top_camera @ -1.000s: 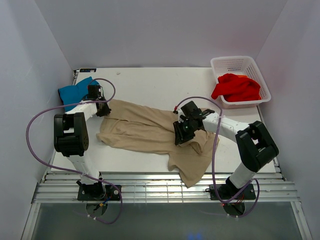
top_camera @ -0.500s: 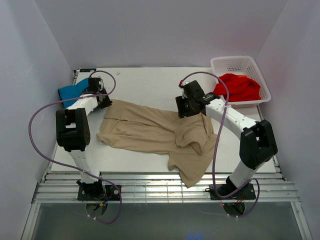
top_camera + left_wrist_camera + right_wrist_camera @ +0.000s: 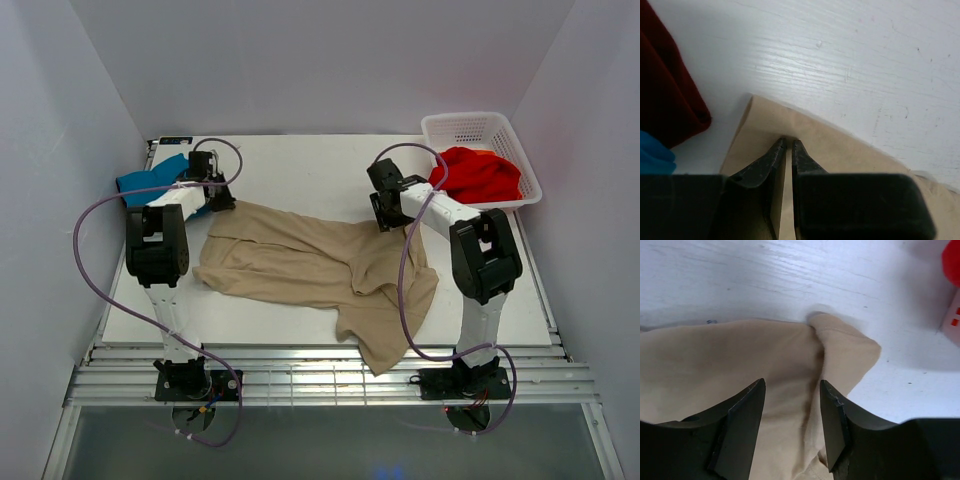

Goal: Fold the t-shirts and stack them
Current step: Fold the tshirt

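Note:
The tan-beige t-shirt (image 3: 300, 265) lies spread and rumpled across the middle of the table. My left gripper (image 3: 222, 200) sits at its far left corner, the jaws nearly shut just over the tan cloth (image 3: 840, 150) but not yet gripping it, as the left wrist view (image 3: 788, 142) shows. My right gripper (image 3: 390, 215) stands open over the far right corner, its jaws (image 3: 792, 383) straddling the tan cloth (image 3: 715, 360) without gripping it. A teal-blue t-shirt (image 3: 150, 180) lies at the far left, with a dark red one (image 3: 670, 95) beside it. The bright red t-shirt (image 3: 480, 172) is in the basket.
The white lattice basket (image 3: 470, 125) stands at the far right corner of the table, close to my right arm. Part of the tan shirt hangs toward the table's near edge (image 3: 380, 350). Purple cables loop off both arms.
My right gripper moved empty away from the arm bases and opened wider. The left gripper moved slightly farther back to the shirt's corner.

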`<state>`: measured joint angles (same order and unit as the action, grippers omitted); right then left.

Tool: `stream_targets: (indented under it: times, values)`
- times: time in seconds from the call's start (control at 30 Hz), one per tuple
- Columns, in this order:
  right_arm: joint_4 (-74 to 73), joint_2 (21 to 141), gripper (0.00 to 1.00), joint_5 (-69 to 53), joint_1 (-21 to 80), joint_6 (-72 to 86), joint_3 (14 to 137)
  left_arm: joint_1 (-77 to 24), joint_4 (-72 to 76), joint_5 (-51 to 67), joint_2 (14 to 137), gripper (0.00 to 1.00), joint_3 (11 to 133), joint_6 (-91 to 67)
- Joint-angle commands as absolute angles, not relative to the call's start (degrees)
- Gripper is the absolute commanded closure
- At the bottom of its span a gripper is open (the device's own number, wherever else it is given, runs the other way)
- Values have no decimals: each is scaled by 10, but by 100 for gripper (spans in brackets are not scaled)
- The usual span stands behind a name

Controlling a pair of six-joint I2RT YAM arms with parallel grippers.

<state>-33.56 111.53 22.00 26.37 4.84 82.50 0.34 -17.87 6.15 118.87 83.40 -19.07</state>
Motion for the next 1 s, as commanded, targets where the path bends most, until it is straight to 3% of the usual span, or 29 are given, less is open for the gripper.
stream_targets:
  times: [0.0, 0.57, 0.6, 0.73, 0.8, 0.97]
  values:
    - [-336, 1112, 46, 262, 251, 22, 859, -13, -172, 71, 1176, 79, 832, -181]
    - [-316, 1162, 49, 224, 217, 4, 873, -14, -168, 65, 1195, 80, 831, -177]
    - [-315, 1163, 51, 224, 217, 4, 874, -14, -167, 64, 1197, 80, 831, -177]
    - [-313, 1164, 84, 245, 216, 3, 874, -14, -164, 62, 1218, 82, 832, -174]
    - [-314, 1162, 91, 260, 214, 3, 874, -14, -163, 61, 1228, 85, 831, -174]
    - [-313, 1148, 92, 271, 197, 17, 872, -14, -167, 48, 1255, 96, 819, -185]
